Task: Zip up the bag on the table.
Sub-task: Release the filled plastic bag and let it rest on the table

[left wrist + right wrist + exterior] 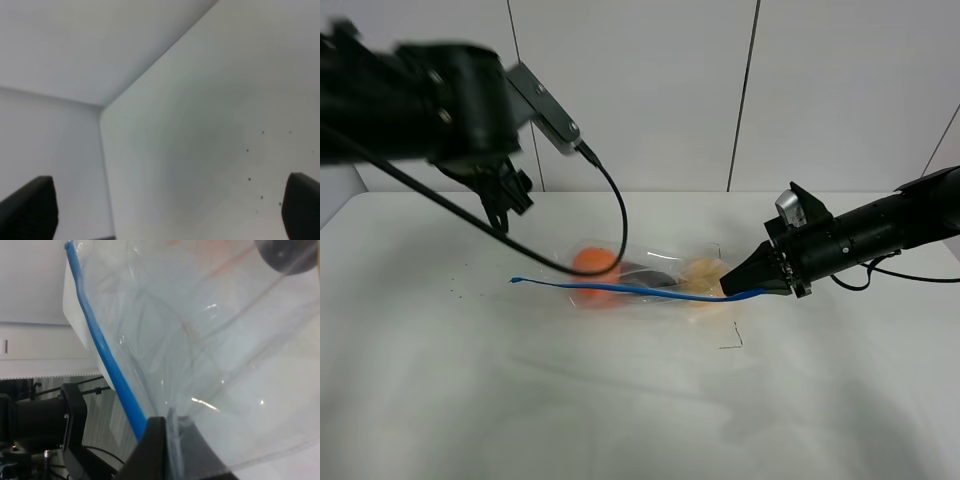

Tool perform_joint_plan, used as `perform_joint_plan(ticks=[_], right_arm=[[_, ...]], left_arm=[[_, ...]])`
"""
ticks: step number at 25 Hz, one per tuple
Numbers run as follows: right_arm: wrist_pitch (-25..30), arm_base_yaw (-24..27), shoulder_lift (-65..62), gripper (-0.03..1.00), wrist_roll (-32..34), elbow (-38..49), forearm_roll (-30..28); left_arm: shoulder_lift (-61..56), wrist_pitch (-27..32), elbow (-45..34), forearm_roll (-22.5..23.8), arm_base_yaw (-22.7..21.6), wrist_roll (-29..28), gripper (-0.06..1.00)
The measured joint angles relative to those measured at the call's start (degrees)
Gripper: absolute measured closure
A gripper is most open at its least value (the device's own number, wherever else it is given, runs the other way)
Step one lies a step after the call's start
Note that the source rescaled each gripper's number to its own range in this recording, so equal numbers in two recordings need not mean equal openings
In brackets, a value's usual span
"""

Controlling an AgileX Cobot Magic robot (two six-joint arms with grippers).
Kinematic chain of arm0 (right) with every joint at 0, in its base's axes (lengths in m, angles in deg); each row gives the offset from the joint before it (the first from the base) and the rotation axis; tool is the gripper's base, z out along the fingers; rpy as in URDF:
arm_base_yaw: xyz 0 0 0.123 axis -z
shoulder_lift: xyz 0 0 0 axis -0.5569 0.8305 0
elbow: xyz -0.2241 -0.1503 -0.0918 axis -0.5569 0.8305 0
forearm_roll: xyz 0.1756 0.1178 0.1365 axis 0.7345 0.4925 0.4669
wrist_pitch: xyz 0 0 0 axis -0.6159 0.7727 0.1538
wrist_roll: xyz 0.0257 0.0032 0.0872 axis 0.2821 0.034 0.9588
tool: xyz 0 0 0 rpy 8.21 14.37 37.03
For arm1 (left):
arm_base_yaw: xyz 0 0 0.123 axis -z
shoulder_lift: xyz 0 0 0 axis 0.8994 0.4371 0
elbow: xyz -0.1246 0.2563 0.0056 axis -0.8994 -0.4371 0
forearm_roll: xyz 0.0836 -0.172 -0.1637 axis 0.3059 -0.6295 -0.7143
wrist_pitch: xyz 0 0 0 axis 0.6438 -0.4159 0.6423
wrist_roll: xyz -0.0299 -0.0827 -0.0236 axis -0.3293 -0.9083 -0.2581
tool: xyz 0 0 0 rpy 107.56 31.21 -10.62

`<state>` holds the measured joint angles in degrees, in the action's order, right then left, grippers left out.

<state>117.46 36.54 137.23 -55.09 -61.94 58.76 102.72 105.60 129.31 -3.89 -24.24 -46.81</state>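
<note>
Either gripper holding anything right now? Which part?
Right gripper is shut on the bag, pinching the end of its blue zipper strip on that arm's side. Left gripper is open, raised above the table, holding nothing.

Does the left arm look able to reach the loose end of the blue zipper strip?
Probably yes: the left claw hangs open above the table, and only its own cable droops between it and the blue zipper strip, whose other end the right claw pinches.
</note>
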Motion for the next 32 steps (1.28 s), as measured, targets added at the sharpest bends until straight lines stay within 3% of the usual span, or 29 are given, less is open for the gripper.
perform_joint_plan(ticks=[3, 10, 13, 17, 22, 32], right_arm=[[0.0, 0.0, 0.0, 0.97, -0.1, 0.0, 0.0], [0.0, 0.0, 0.0, 0.97, -0.8, 0.0, 0.0], [0.0, 0.0, 0.0, 0.97, -0.8, 0.0, 0.0], [0.0, 0.0, 0.0, 0.97, -1.1, 0.0, 0.0], [0.0, 0.0, 0.0, 0.97, -1.6, 0.0, 0.0], [0.0, 0.0, 0.0, 0.97, -2.4, 0.0, 0.3]], left_arm=[[-4.6, 0.3, 6.5, -10.5, -6.7, 8.1, -0.05], [-12.3, 7.4, 19.4, -42.6, -26.5, 27.8, -0.05], [-14.8, 10.4, 20.2, -50.9, -34.5, 30.9, -0.05], [-18.0, 10.4, 20.1, -52.9, -40.4, 31.9, -0.05], [-23.8, 10.4, 16.7, -53.1, -41.2, 32.2, -0.05], [-46.5, 1.8, -6.3, -51.7, -41.3, 29.0, -0.05]])
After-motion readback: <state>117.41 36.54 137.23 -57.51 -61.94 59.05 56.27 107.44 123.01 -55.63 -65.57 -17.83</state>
